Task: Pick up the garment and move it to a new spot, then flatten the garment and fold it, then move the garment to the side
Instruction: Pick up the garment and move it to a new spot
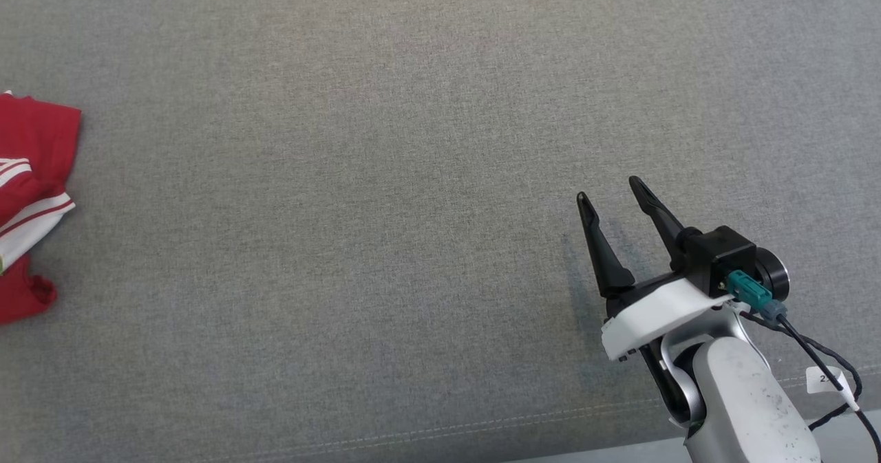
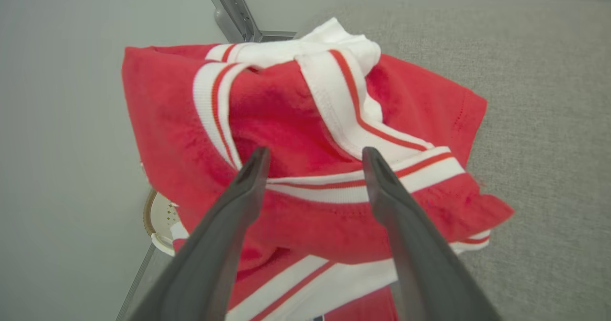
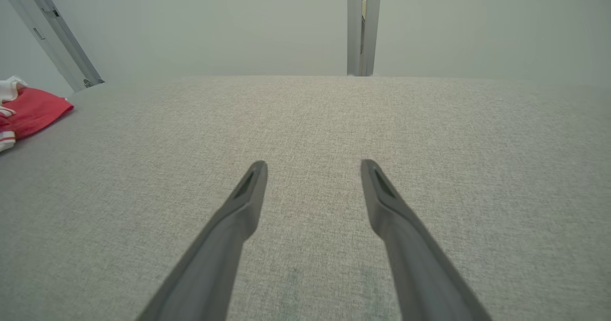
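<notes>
At the far left edge of the grey surface, the red-and-white garment is lying crumpled. The left gripper is hanging close over it, jaws wide and empty, while the right gripper is sitting well apart, likewise wide, empty

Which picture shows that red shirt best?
The left wrist view: the red and white garment lies close up, stripes and folds plain. The head view catches its edge at the left; the right wrist view, a small far corner.
</notes>
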Tool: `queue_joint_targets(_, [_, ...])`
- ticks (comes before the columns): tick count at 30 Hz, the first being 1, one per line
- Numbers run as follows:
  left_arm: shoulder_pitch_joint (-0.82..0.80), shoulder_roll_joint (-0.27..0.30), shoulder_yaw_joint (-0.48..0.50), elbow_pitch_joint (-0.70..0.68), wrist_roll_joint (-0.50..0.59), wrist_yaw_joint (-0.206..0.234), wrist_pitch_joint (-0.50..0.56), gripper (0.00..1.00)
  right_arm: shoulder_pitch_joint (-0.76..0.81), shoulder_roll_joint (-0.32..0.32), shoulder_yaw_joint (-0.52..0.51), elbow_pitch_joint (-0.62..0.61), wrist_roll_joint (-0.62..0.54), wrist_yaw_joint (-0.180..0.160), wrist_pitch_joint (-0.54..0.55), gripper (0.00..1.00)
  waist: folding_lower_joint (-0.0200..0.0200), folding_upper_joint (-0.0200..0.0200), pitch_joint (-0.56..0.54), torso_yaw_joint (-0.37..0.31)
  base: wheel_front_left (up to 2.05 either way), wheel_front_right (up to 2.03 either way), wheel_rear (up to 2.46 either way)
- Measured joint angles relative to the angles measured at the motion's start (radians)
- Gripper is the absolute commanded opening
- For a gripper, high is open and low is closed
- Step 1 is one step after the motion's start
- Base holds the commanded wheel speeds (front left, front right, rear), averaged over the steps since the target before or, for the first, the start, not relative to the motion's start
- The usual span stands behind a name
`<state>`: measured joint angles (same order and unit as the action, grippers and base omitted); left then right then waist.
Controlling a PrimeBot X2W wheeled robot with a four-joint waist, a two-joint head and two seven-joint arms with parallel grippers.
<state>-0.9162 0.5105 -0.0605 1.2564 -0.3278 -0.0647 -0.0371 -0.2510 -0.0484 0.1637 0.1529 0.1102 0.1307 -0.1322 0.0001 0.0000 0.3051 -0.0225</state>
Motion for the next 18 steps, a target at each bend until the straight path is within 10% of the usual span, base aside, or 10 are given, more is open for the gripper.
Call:
queue_joint_targets(10, [0.026,-0.011,0.010,0.021,-0.032,0.012,0.027,1.00,-0.001,0.000,-0.009,-0.021,-0.016,0.000,0.012,1.00,0.0000,0.0000,0.041,-0.010,0.00,0.00,0.00])
queue_joint_targets(11, [0.025,-0.011,0.008,0.022,-0.032,0.013,0.025,0.79,-0.001,0.000,-0.008,-0.022,-0.016,0.000,0.012,1.00,-0.0001,0.0000,0.043,-0.010,0.00,0.00,0.00])
queue_joint_targets(13, [0.025,-0.011,0.001,0.023,-0.032,0.016,0.016,0.04,-0.001,0.000,-0.006,-0.022,-0.016,0.000,0.014,1.00,0.0000,0.0000,0.045,-0.008,0.00,0.00,0.00])
queue_joint_targets(18, [0.025,-0.011,-0.009,0.027,-0.031,0.014,-0.004,0.00,-0.003,0.000,0.001,-0.022,-0.016,0.000,0.016,1.00,-0.0001,0.0000,0.041,-0.005,0.00,0.00,0.00])
